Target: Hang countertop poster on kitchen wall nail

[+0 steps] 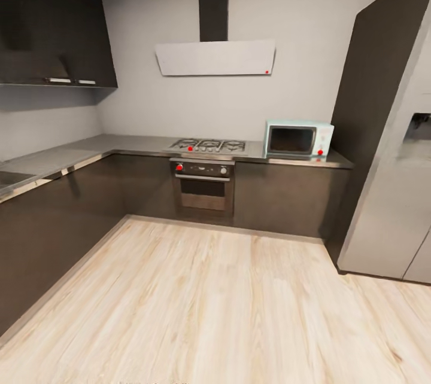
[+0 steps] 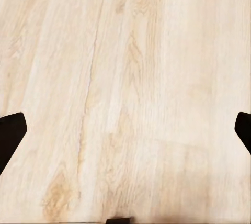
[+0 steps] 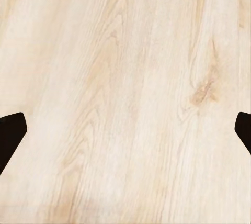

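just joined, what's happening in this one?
Nothing is being handled yet. The head view looks across pale wood-plank flooring into an L-shaped kitchen: a long matte grey-brown countertop over dark cabinet fronts, a steel gas hob above a built-in oven, a pale blue microwave and a tall grey fridge. Both wrist views look down on the floor; the left pincer and the right pincer are spread wide with nothing between the fingers. The robot appears to be on its way in.
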{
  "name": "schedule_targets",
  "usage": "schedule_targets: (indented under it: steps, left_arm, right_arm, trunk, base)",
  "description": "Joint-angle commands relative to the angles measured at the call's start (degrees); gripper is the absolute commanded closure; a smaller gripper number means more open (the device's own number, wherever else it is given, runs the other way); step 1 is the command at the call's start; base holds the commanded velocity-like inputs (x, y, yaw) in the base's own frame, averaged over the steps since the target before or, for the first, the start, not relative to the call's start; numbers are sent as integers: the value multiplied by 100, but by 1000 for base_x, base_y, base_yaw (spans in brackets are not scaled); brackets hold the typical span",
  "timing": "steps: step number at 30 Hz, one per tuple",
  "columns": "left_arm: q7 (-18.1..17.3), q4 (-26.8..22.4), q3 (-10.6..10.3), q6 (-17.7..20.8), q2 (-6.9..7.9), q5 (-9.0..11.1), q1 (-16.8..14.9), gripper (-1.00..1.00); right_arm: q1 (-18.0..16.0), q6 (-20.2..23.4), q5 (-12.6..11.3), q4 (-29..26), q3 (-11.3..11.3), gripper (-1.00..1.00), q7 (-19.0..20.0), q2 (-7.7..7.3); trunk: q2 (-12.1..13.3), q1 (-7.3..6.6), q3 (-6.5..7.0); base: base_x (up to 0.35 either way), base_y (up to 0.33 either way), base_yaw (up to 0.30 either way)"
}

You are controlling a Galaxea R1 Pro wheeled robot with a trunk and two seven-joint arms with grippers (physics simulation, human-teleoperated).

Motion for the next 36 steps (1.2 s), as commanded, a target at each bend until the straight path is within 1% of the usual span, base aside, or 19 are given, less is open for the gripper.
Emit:
schedule_targets:
  steps: [1, 4, 8, 11, 14, 36]
  left_arm:
    - [0, -5, 5, -11, 0, -39, 1, -100]
    - [0, -5, 5, -11, -2, -39, 1, -100]
    - [0, -5, 4, -11, -2, -39, 1, -100]
    - [0, -5, 4, -11, -1, -39, 1, -100]
    - [0, -5, 4, -11, -2, -39, 4, -100]
    - [0, -5, 4, -11, -4, -39, 1, -100]
  right_arm:
    - [-2, -13, 1, 3, 0, -100, 4, -3]
    - [0, -6, 0, 36, 4, -100, 19, -21]
    - [0, -36, 7, 228, 25, -100, 28, -44]
    - [0, -48, 4, 256, 28, -100, 29, -43]
    - [0, -59, 3, 272, 28, -100, 21, -18]
    - [0, -64, 11, 276, 36, -100, -2, 5]
  trunk:
    - [-3, 0, -5]
    - [-3, 0, -6]
    - [-3, 0, -6]
    - [-3, 0, -6]
    - [-3, 0, -6]
    - [-3, 0, -6]
  base:
    - [0, 0, 273]
    - [0, 0, 171]
    - [0, 0, 38]
    - [0, 0, 10]
    - [0, 0, 159]
    - [0, 0, 284]
